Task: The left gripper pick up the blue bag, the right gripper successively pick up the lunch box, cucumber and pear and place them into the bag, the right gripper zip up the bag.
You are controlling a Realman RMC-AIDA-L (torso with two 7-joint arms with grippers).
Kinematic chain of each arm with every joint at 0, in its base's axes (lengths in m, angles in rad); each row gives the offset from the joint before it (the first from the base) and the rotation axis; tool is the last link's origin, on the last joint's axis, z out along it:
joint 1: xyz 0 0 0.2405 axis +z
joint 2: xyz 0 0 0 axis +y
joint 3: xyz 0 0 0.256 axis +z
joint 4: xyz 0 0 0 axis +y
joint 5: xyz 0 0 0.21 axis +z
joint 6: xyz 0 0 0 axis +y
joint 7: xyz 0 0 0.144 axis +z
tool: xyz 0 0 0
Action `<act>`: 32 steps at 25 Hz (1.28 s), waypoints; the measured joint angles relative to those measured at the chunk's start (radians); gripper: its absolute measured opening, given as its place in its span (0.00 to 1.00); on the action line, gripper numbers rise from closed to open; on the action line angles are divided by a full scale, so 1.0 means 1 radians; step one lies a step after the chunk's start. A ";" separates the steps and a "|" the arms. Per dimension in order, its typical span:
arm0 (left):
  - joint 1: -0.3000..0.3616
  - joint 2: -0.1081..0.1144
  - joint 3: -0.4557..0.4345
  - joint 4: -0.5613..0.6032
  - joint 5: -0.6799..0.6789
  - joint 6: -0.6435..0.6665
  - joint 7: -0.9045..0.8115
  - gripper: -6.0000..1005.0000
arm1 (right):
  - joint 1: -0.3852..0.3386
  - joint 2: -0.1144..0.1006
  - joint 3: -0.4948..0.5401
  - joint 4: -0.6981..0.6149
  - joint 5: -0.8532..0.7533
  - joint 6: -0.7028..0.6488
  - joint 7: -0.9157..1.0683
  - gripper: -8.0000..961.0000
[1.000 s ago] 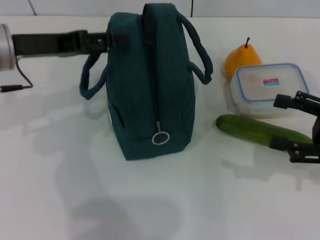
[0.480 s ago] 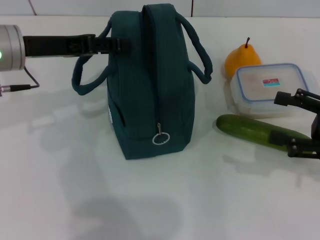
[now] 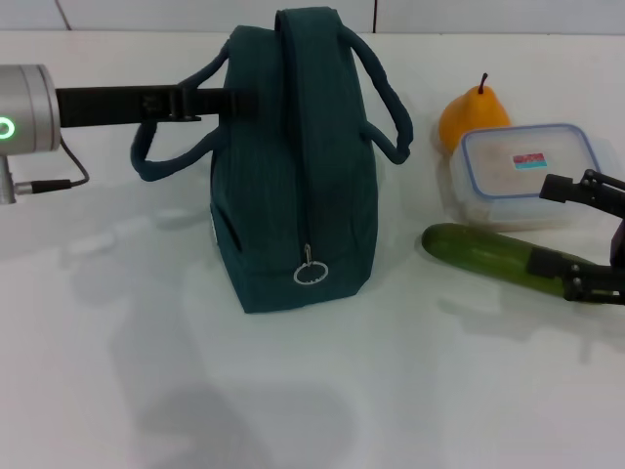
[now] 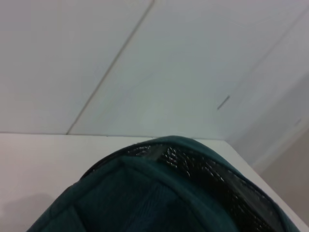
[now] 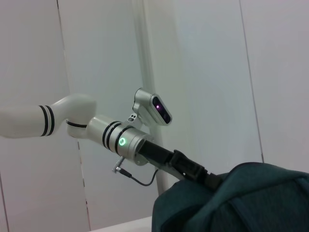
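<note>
Teal fabric bag (image 3: 298, 156) standing upright mid-table, zipper pull (image 3: 311, 273) hanging low on the near end, so likely unzipped on top for loading; left gripper (image 3: 217, 99) reaching in from 9 o'clock at handle height, still closing on the bag's upper left side beside the near handle loop (image 3: 161, 156), probably to steady it and hold the mouth open. Lunch box (image 3: 522, 171), cucumber (image 3: 508, 256) and pear (image 3: 472, 115) grouped at 3 o'clock of the bag, none loaded yet. Right gripper (image 3: 586, 234) spread open at the far right edge, raised well above the table and only overlapping the cucumber's right end in view with the lunch box at its 10 o'clock, well apart from the bag.
</note>
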 joint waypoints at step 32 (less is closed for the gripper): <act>0.130 -0.004 0.168 0.087 -0.300 -0.050 -0.015 0.05 | 0.127 0.047 0.015 -0.009 0.049 0.064 0.027 0.88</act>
